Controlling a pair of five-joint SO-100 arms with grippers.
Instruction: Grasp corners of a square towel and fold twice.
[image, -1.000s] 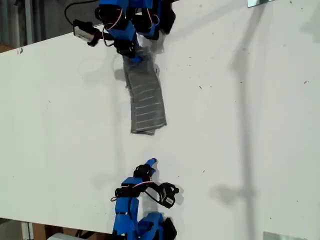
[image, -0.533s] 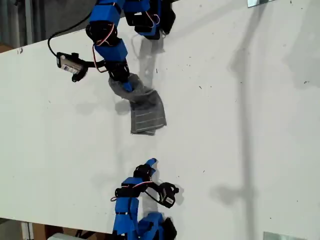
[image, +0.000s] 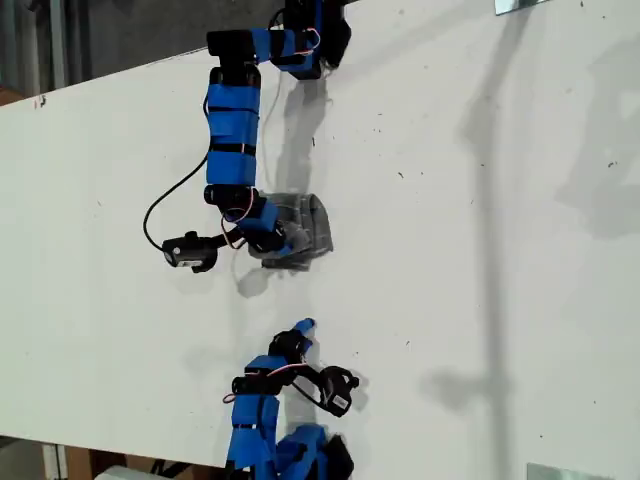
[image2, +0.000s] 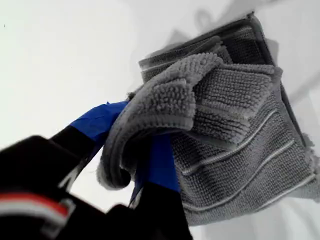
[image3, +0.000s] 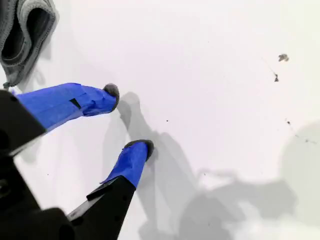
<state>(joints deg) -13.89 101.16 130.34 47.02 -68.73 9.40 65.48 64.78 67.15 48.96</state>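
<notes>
towel (image2: 235, 130) edge pinched in my first pincer (image2: 135, 145), folded over itself.

The towel (image: 300, 232) lies folded near the middle of the table (image: 480, 300), with 1 gripper (image: 275, 240) at its exterior-view left edge and another gripper (image: 300, 326) below it, apart.

My second gripper (image3: 131, 120), two blue-taped fingers (image3: 65, 102) with dark rounded tips, jaws parted over bare white table (image3: 210, 75). Folded edge of the dark grey looped-pile towel (image3: 22, 32) lies ahead toward ten o'clock of the fingertips, apart from them. Small dark specks (image3: 282, 57) mark the table toward two o'clock.
</notes>
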